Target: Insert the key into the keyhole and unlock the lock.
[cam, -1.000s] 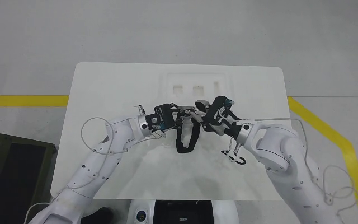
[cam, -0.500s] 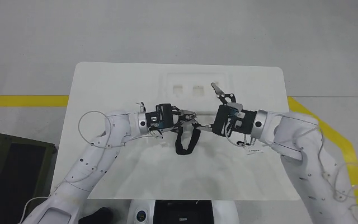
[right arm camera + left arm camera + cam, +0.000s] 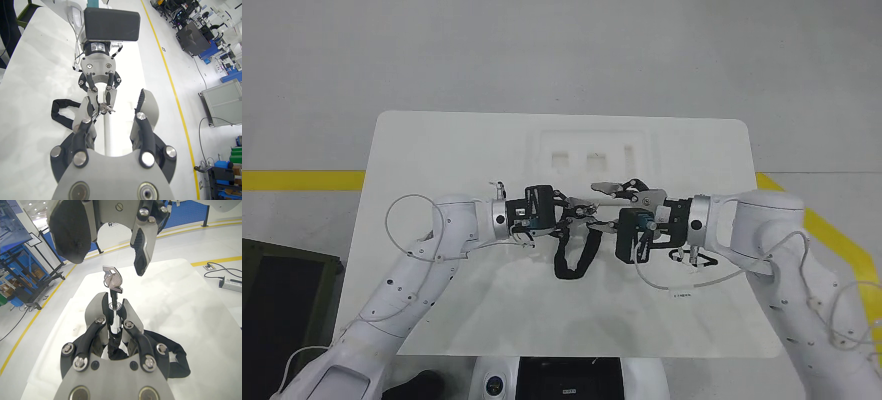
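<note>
Silver flat-headed key [image 3: 113, 282] sat in keyhole of chrome cylinder lock [image 3: 115, 321], head sticking out. Left gripper [image 3: 113, 303] clamped narrow around lock body, holding it above white table [image 3: 442, 150]. Right gripper [image 3: 114, 96] faced lock end-on, spread wide, black-padded fingertips [image 3: 140, 262] flanking key head, apart from it. Black fabric-sleeved loop [image 3: 179, 361] hung from lock toward table. White foam tray [image 3: 542, 145] with three shallow recesses lay on table beyond lock, farther from robot.
</note>
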Tool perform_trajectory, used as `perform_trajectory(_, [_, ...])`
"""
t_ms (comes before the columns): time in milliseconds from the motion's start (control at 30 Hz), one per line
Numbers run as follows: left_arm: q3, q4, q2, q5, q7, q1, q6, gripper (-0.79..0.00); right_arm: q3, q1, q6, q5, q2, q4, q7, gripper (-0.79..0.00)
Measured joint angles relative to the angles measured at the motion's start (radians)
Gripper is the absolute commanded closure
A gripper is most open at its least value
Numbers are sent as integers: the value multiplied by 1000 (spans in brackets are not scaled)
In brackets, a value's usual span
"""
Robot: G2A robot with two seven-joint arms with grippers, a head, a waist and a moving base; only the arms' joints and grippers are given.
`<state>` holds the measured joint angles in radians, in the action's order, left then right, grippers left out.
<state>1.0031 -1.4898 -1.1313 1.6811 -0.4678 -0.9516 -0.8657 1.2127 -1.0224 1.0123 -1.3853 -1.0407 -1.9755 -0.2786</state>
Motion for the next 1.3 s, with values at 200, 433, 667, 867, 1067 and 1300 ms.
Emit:
perform_trajectory(200, [-7,4,0,-6,3,4,4,0,-36,23,0,-9,18,16,12,-277])
perform_trajectory(433, [-13,5,0,-17,9,0,17,0,-69,41,0,4,38,33,21,-55])
perform_trajectory(667, [-14,2,1,-24,16,-1,27,0,-75,49,-2,44,46,55,6,0])
perform_trajectory(867, [-12,-3,3,-24,15,-3,37,0,-75,31,-61,125,46,61,-69,0])
perform_trajectory(1067, [-16,-13,4,-19,19,-6,51,0,-85,20,-129,231,45,44,-179,0])
perform_trajectory(1300, [-21,-20,4,-8,18,-6,68,0,-99,17,-226,365,45,23,-340,0])
